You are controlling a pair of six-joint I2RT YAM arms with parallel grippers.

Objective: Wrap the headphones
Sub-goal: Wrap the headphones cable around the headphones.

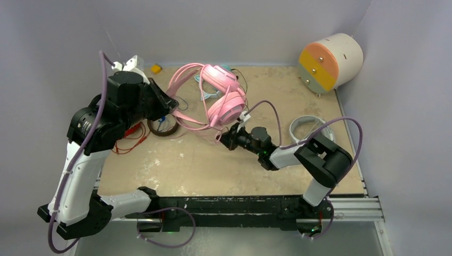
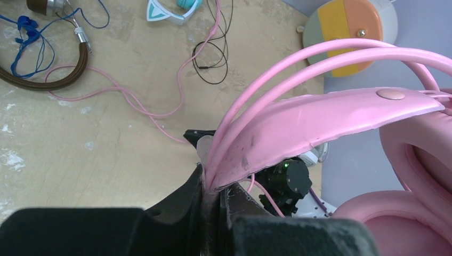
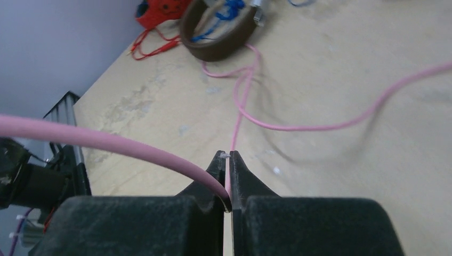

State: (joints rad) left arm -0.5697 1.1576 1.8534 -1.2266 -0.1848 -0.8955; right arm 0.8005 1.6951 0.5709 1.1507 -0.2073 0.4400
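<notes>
The pink headphones [image 1: 224, 90] hang lifted above the back middle of the table. My left gripper [image 1: 171, 103] is shut on their headband; in the left wrist view the jaws [image 2: 212, 173] pinch the end of the pink band [image 2: 320, 114], with an ear cup [image 2: 405, 224] at lower right. My right gripper [image 1: 224, 140] is shut on the pink cable [image 3: 106, 140] just below the cups; in the right wrist view [image 3: 227, 160] the cable runs through the closed jaws and trails over the table. The brown headphones [image 1: 162, 127] with the blue cord [image 2: 26, 32] lie under the left gripper. The grey-white headphones [image 1: 306, 125] lie at right.
A teal and white cat-ear headset [image 2: 170, 8] and a thin black cable [image 2: 213, 58] lie at the back. Red wires [image 1: 133, 140] lie at the left edge. A white cylinder with an orange, yellow and green face [image 1: 330, 61] stands at back right. A small yellow item [image 1: 155, 68] sits at the back.
</notes>
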